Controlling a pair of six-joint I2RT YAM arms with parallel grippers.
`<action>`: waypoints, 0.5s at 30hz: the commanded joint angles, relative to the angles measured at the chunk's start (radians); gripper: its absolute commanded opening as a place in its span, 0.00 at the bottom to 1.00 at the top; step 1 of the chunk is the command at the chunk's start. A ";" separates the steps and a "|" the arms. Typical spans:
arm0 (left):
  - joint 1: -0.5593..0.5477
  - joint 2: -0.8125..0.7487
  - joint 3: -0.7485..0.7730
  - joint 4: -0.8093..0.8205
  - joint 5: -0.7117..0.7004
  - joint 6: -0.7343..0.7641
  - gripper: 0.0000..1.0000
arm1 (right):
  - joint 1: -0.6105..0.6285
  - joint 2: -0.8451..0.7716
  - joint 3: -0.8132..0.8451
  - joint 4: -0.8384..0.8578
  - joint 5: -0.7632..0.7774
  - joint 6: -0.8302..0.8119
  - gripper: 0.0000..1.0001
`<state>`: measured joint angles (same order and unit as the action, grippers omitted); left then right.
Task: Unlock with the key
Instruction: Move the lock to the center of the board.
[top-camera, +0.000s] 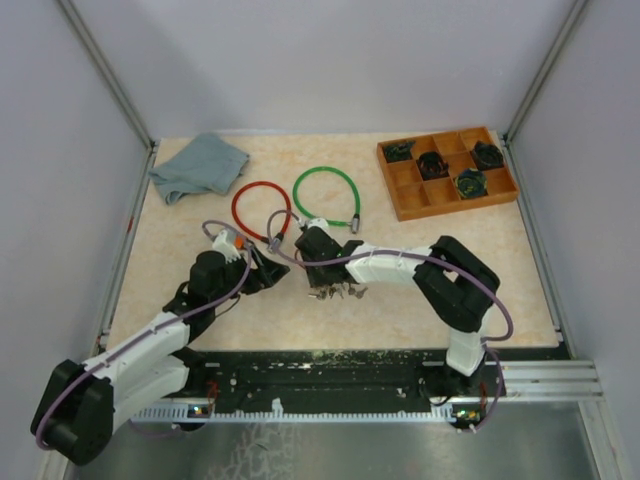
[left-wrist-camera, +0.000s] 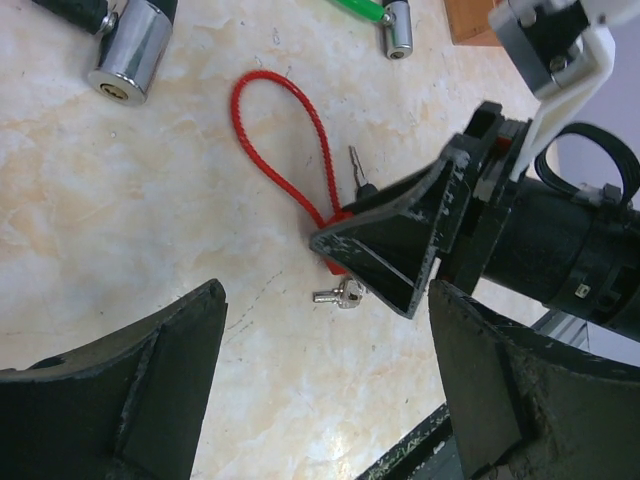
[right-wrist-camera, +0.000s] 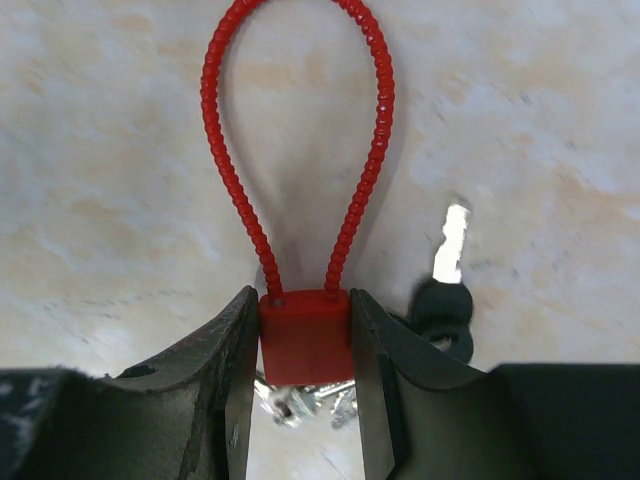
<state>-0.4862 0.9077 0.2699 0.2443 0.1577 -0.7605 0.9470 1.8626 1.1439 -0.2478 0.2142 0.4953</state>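
Bright, even light from above leaves soft, short shadows on the table (top-camera: 300, 325). The chrome lock (left-wrist-camera: 128, 55) glints. In the right wrist view the red tag (right-wrist-camera: 305, 335) is sharp, the key (right-wrist-camera: 450, 245) glares white and the marbled surface behind is blurred.

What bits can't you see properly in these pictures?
- Keys: right wrist view, blurred, half hidden under the red tag in the right tool.
- Red tag: left wrist view, mostly behind the right tool.
- Silver lock: left wrist view, cut by the top edge.
- Dark things in the tray: top view, too small to name.
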 joint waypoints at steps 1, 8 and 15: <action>0.003 0.011 0.033 0.002 0.020 0.031 0.86 | 0.006 -0.110 -0.088 -0.131 0.074 0.006 0.27; 0.003 0.012 0.035 0.003 0.018 0.035 0.86 | 0.006 -0.193 -0.135 -0.186 0.098 -0.003 0.27; 0.003 -0.023 0.047 -0.049 -0.018 0.064 0.86 | 0.008 -0.110 -0.037 -0.106 0.057 -0.046 0.27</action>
<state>-0.4866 0.9112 0.2821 0.2241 0.1604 -0.7288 0.9470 1.7176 1.0126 -0.4030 0.2707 0.4767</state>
